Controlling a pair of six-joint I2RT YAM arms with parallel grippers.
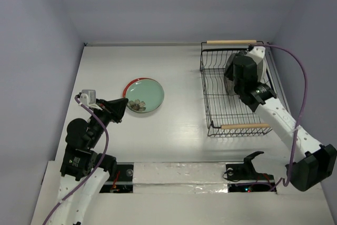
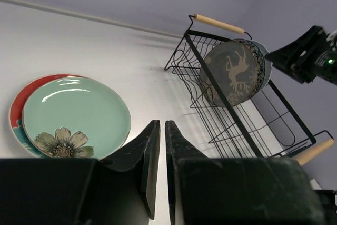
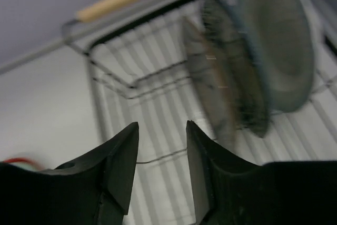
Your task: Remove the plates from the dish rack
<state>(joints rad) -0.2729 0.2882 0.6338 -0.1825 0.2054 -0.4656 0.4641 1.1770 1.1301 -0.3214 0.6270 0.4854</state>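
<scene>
The pale green flower plate (image 1: 145,95) lies on the table on top of the red-and-blue plate (image 1: 129,84); both also show in the left wrist view (image 2: 76,114) (image 2: 15,117). The black wire dish rack (image 1: 204,85) stands at the right. In it the dark grey-brown plate (image 2: 230,72) stands upright in front of the white blue-rimmed plate (image 2: 265,59). My right gripper (image 3: 162,130) is open and empty above the rack floor, just left of the blurred dark plate (image 3: 210,77) and the blue-rimmed plate (image 3: 279,46). My left gripper (image 2: 162,124) is shut and empty beside the green plate.
The rack's wooden handles sit at its far end (image 1: 231,41) and near end (image 1: 245,126). Pale walls close in the table on three sides. A purple cable (image 1: 300,72) arcs over the right arm. A taped strip (image 1: 179,175) runs along the near edge.
</scene>
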